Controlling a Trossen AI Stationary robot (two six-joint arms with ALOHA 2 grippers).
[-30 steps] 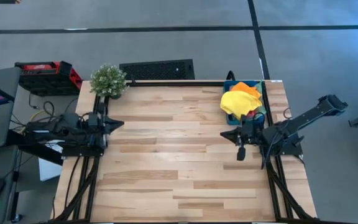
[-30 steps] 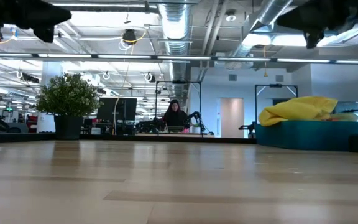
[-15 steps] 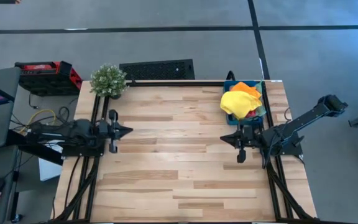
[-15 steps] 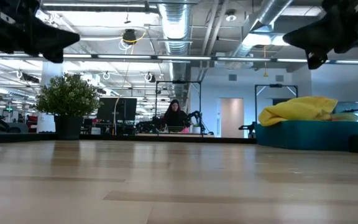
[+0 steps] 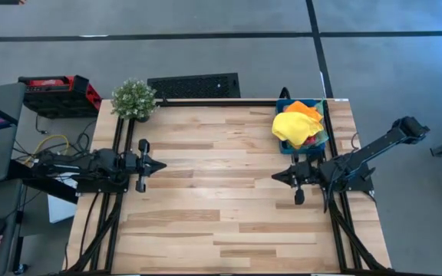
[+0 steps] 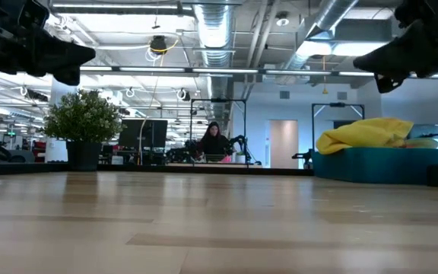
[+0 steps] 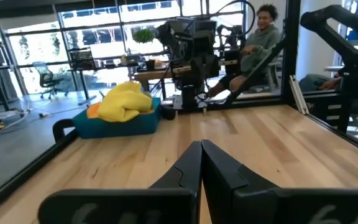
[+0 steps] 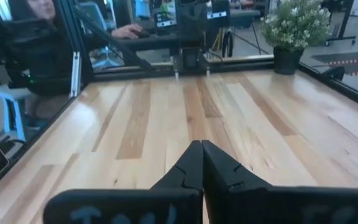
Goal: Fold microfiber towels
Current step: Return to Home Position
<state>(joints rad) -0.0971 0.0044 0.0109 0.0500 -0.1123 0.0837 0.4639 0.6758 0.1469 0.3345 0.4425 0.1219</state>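
Note:
The towels lie heaped in a teal bin (image 5: 316, 144) at the table's far right corner: a yellow one (image 5: 291, 126) on top, an orange one (image 5: 305, 109) behind it, a bit of pink (image 5: 311, 141) at the near side. The green towel is mostly hidden. The heap also shows in the low view (image 6: 367, 133) and the left wrist view (image 7: 124, 102). My left gripper (image 5: 162, 163) is shut and empty above the table's left side. My right gripper (image 5: 275, 177) is shut and empty above the right side, just near of the bin.
A small potted plant (image 5: 134, 99) stands at the table's far left corner. The wooden tabletop (image 5: 221, 192) stretches between the two grippers. People sit beyond the table in the wrist views (image 7: 260, 37) (image 8: 30, 37).
My left gripper has moved out toward the table's middle, to the right. My right gripper has drifted a little toward the table's near edge, away from the bin. The towels have not moved.

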